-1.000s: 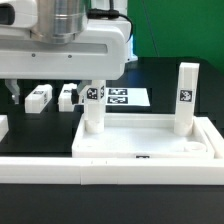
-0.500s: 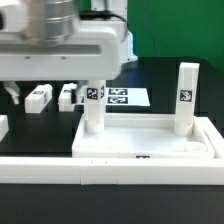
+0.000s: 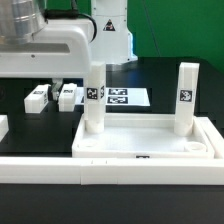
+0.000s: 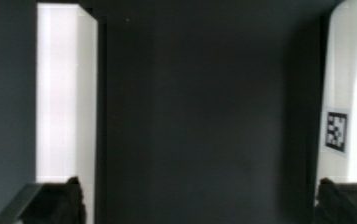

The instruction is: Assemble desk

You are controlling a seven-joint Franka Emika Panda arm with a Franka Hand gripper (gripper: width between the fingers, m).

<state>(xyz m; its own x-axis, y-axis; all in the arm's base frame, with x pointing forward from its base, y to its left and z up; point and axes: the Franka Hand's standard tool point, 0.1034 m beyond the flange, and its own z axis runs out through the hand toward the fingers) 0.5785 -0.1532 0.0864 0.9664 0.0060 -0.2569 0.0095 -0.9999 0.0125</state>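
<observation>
The white tabletop (image 3: pixel 140 136) lies on the black surface (image 3: pixel 170 72), near the camera and towards the exterior view's right, just behind a long white border rail (image 3: pixel 100 172). One tagged leg (image 3: pixel 93 108) stands upright in its far-left corner, and a second upright leg (image 3: pixel 187 95) stands in the far-right corner. Two loose legs (image 3: pixel 38 98) (image 3: pixel 67 95) lie side by side on the exterior view's left, beside the marker board (image 3: pixel 128 98). The arm (image 3: pixel 50 45) hangs over that left side. In the wrist view the fingers (image 4: pixel 50 203) stand wide apart, with only dark surface between them and a white piece outside each; which parts these are cannot be told.
</observation>
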